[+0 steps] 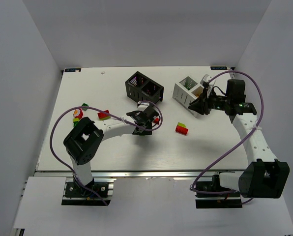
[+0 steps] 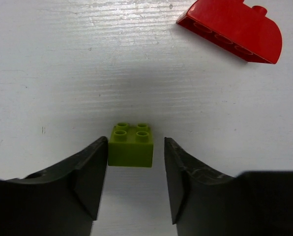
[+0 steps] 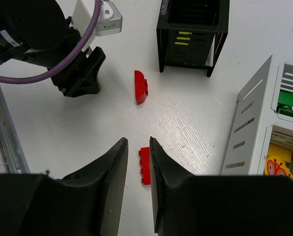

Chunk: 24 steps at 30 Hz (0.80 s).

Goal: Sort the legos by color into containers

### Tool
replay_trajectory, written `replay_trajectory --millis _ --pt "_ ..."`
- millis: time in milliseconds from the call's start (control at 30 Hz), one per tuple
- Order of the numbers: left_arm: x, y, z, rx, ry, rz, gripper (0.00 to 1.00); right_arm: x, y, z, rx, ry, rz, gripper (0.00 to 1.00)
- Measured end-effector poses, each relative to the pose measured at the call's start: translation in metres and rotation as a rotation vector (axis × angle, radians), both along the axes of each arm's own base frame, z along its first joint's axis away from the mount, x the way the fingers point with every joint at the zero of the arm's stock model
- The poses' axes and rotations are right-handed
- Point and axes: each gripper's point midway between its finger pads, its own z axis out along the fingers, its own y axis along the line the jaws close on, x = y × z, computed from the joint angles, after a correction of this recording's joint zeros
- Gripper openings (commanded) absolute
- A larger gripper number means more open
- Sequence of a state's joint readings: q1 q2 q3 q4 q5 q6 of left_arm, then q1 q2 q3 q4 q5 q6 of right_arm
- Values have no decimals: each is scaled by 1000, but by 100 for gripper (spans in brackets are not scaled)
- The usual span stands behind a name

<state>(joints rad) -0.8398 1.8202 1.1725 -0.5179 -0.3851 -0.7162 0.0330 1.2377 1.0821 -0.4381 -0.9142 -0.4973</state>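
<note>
A lime-green lego (image 2: pixel 131 145) sits on the table between the tips of my left gripper (image 2: pixel 135 142). The left finger is against its side and a gap shows on the right, so the jaws stand open around it. A red curved lego (image 2: pixel 232 29) lies just beyond. In the top view my left gripper (image 1: pixel 147 119) is low, in front of the black container (image 1: pixel 144 87). My right gripper (image 3: pixel 137 142) hangs high beside the white container (image 3: pixel 257 118), narrowly open and holding nothing. Far below its gap lies a red lego (image 3: pixel 145 165).
More legos lie at the table's left: a red-and-green one (image 1: pixel 103 115) and a small cluster (image 1: pixel 77 115). The white container (image 1: pixel 188 93) holds a green brick (image 3: pixel 289 101) and a yellow piece (image 3: pixel 279 164). The left arm's wrist (image 3: pixel 48 39) is close to the red curved lego (image 3: pixel 140 87).
</note>
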Motion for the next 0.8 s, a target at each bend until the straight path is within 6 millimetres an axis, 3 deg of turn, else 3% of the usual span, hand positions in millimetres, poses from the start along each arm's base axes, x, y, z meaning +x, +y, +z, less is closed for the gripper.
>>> replay_trajectory --millis 67,233,333,500,633,800 --pt "0 0 -2 3 2 -1 53 0 0 1 0 -2 -1 30" --pt "0 0 -2 4 2 -4 24 -4 -1 0 -1 -6 -5 30" --pt "0 0 -2 4 3 -5 12 -3 -3 0 -2 -7 -10 30" --pt "-1 -4 7 -22 -2 -20 5 -4 -4 3 -2 -17 -14 30" --pt "1 -9 44 -88 -57 -45 5 -5 -4 6 0 -30 -16 30" --pt "22 -20 128 -223 -195 -68 5 -9 -4 11 10 -46 -22 28"
